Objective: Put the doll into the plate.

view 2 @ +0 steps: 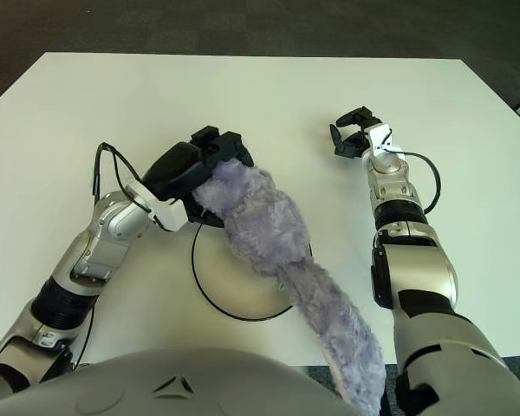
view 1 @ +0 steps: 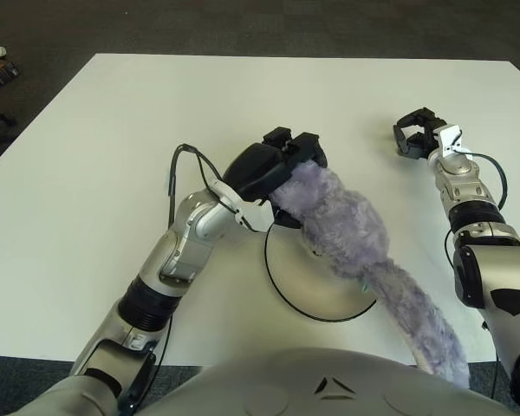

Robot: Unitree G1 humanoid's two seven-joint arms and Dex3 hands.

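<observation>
The left hand [view 1: 282, 169] grips the upper end of a long, fuzzy purple doll [view 1: 347, 238], its dark fingers [view 1: 305, 147] closed around the plush just beyond the far-left rim of the plate [view 1: 288, 290]. The doll's long axis runs on a diagonal: from the held end at the far left it slants toward the near right, crossing over the white, dark-rimmed plate and running on past its near-right rim. Its thicker middle lies above the plate's right half, while the thin tail end [view 2: 351, 351] points down toward the robot's body, past the near edge of the white worktop [view 1: 95, 156]. The right hand [view 1: 418, 132] shows well to the right of the doll, over the far right part of the worktop, its fingers loosely spread and holding nothing.
</observation>
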